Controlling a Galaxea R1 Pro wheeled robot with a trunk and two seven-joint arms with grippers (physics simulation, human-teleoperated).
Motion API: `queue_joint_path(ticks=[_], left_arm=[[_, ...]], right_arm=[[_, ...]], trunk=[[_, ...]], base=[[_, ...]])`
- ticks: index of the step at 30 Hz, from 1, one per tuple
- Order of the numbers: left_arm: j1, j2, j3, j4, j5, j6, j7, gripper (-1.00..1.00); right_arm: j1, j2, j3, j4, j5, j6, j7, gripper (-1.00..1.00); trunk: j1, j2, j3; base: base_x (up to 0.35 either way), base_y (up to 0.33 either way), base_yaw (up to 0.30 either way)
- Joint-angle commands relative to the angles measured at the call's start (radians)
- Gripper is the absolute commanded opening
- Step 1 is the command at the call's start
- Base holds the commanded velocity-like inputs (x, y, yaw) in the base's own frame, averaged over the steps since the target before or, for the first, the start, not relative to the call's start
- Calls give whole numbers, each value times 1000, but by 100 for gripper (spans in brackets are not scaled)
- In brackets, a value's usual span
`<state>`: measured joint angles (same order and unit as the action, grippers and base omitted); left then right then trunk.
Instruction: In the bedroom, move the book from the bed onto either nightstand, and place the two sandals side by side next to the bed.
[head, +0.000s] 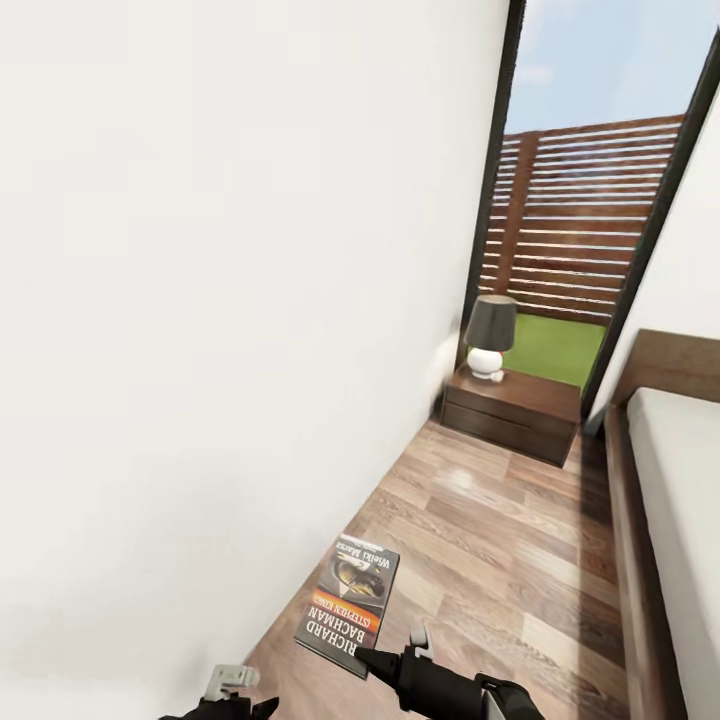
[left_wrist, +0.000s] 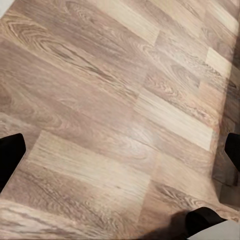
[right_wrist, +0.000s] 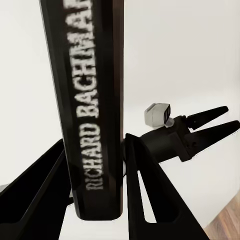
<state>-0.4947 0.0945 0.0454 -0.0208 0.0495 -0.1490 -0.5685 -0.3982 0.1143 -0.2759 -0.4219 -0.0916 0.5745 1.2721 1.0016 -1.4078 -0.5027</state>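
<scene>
Daylight is pouring in through the window (head: 590, 190) at the head view's upper right, leaving the wall (head: 220, 300) on the left nearly blown out. A pale glare patch is shining on the floor (head: 480, 490) at centre. The lamp (head: 489, 336) is casting a faint shadow. Verticals are leaning strongly, bending toward the frame edges. In the right wrist view the book (right_wrist: 95, 100) is showing blurred lettering. The floor planks are rendering slightly soft in the left wrist view.

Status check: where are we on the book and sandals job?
Done: the book is off the bed, clamped in the right hand. In hand: carrying it along the wall toward the nightstand. Left: set it beside the lamp, then pair both sandals.
</scene>
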Motion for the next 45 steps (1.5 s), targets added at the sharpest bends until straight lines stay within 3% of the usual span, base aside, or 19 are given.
queue_joint_path(ticks=[1, 9, 33, 45], left_arm=[[-1, 0, 4, 1, 4, 0, -5, 100], [-1, 0, 4, 2, 4, 0, -5, 100], [-1, 0, 4, 2, 4, 0, -5, 100], [-1, 0, 4, 2, 4, 0, -5, 100]], right_arm=[[-1, 1, -5, -1, -2, 10, 3, -100], [-1, 1, -5, -1, -2, 10, 3, -100], [-1, 1, -5, -1, -2, 10, 3, -100], [-1, 1, -5, -1, -2, 10, 3, -100]], trunk=[[1, 0, -1], [1, 0, -1], [1, 0, -1], [1, 0, -1]], base=[[334, 0, 0], [154, 0, -74], [2, 0, -269], [237, 89, -33]])
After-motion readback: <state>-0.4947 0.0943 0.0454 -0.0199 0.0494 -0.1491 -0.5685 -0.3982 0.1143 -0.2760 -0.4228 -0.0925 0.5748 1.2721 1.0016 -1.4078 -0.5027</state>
